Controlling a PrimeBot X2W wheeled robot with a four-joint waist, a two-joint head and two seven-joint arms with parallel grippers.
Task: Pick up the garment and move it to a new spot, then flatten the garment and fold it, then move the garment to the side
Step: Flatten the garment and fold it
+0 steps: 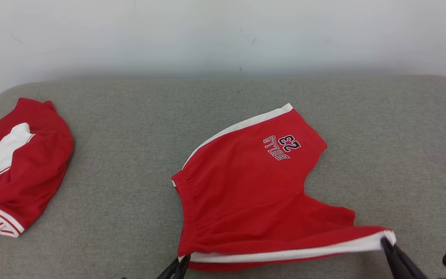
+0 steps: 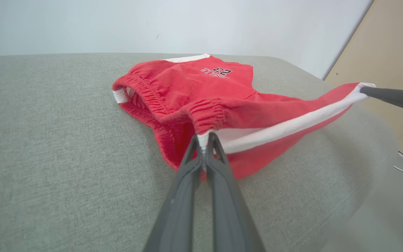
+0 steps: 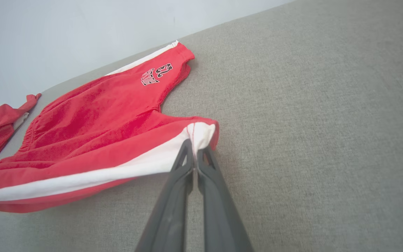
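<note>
Shorts, red with white side stripes and a "Bulls 23" mark, lie right of the middle on a grey fabric-covered desk that runs back to a plain white wall. Their near edge is raised and pulled taut. The left jaws are clamped on the waistband end of the white stripe, and the right jaws are clamped on the leg-hem corner. The far leg rests flat. Another red-and-white garment lies crumpled at the desk's left edge, well apart. A pale wood panel stands past the desk's right side.
</note>
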